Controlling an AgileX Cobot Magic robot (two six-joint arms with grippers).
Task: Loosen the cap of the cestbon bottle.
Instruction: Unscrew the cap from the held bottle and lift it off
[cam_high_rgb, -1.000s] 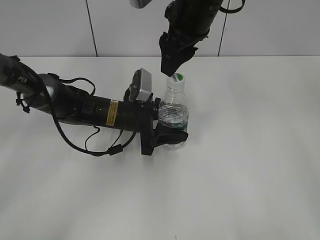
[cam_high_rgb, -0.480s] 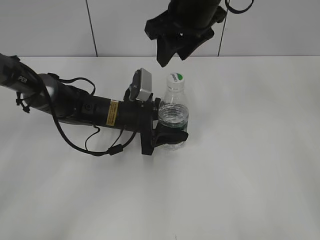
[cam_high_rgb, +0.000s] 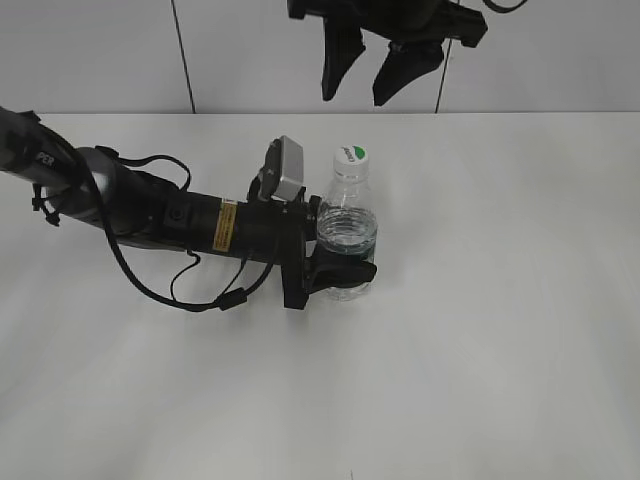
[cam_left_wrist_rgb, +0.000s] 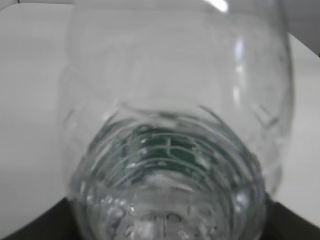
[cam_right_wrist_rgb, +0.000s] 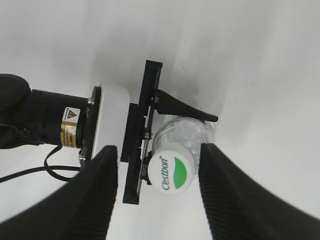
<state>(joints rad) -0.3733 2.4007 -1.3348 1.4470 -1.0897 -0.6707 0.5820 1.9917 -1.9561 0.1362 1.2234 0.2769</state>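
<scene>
Upright bottle (cam_high_rgb: 347, 235) at the centre of the white table (cam_high_rgb: 500, 330), its white cap (cam_high_rgb: 351, 156) with green mark on top. The left gripper (cam_high_rgb: 340, 272), reaching in from the left, is clamped around the bottle's lower body. The right gripper (cam_high_rgb: 365, 75) hangs high above the cap, fingers (cam_right_wrist_rgb: 97, 192) spread wide apart, holding nothing and clear of the bottle.

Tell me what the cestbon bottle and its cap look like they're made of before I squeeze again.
The cestbon bottle: thin clear plastic, glossy, by the see-through ribbed wall and bright glints; probably soft enough to flex. The cap: opaque white plastic, smooth and slightly matte on top, with a printed green mark and lettering. Whether its side is ridged cannot be made out.
</scene>
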